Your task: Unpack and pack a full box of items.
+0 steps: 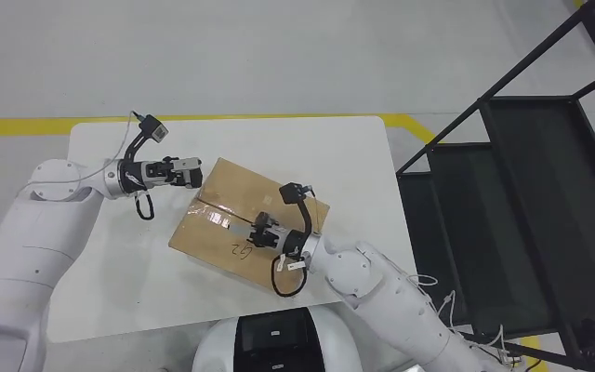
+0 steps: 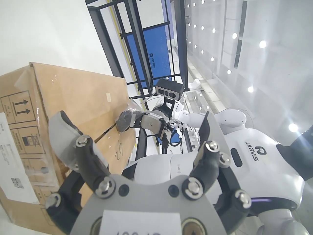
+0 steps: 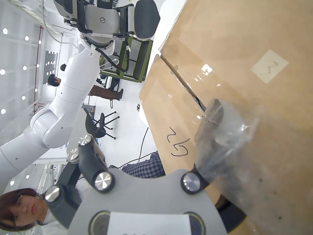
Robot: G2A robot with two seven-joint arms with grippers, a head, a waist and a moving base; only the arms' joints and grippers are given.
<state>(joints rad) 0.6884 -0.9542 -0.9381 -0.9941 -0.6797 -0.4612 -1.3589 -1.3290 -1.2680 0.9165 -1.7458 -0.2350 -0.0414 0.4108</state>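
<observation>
We are watching the cardboard box [image 1: 244,216] sitting closed in the middle of the white desk [image 1: 102,288], its top seam running under shiny clear tape [image 1: 216,217]. The left end effector [image 1: 198,174] is hovering just beside the box's far left edge, fingers spread wide and gripping nothing. The right end effector [image 1: 254,232] is resting on the lid towards the near side, released too, with one finger [image 3: 216,113] touching the seam and a scrap of clear film [image 3: 234,133] clinging over it.
</observation>
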